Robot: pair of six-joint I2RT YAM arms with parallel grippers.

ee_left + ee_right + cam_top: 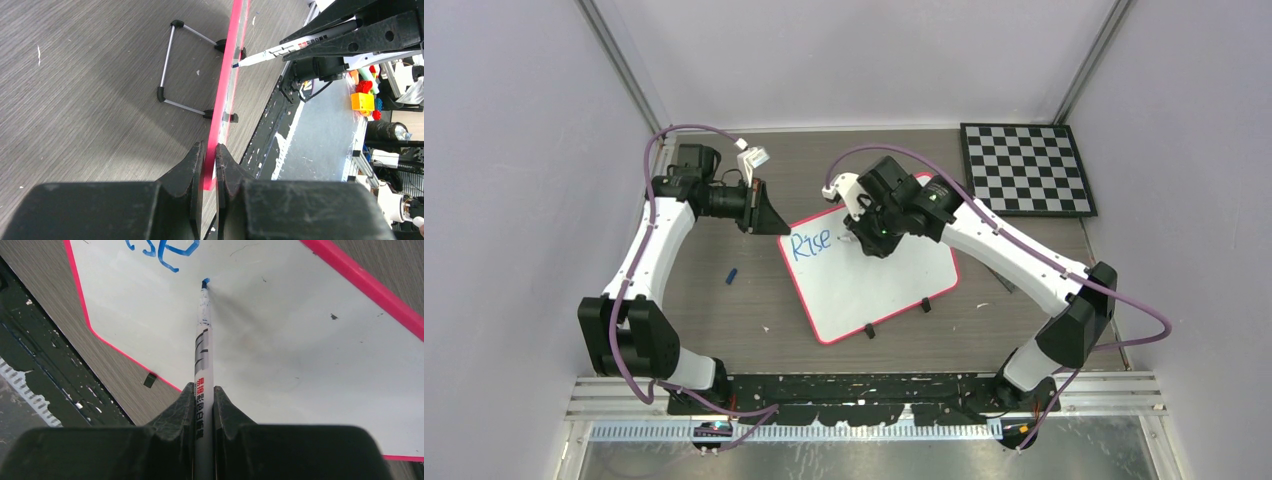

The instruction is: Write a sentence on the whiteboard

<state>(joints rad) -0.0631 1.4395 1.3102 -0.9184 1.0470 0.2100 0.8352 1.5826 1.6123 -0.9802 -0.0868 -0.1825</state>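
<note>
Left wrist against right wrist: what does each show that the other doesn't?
Only the left wrist view shows the left pincer shut on the whiteboard's pink edge, a wire stand beside it, and coloured blocks in the background. Only the right wrist view shows the board's white face with the blue writing. Both show the right pincer gripping the marker, its tip at the board.

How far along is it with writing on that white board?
Done: one blue word, "Rise", on the whiteboard. In hand: the right gripper holds a marker with its tip at the board just past that word, while the left gripper pinches the pink rim. To do: every word after it.
</note>
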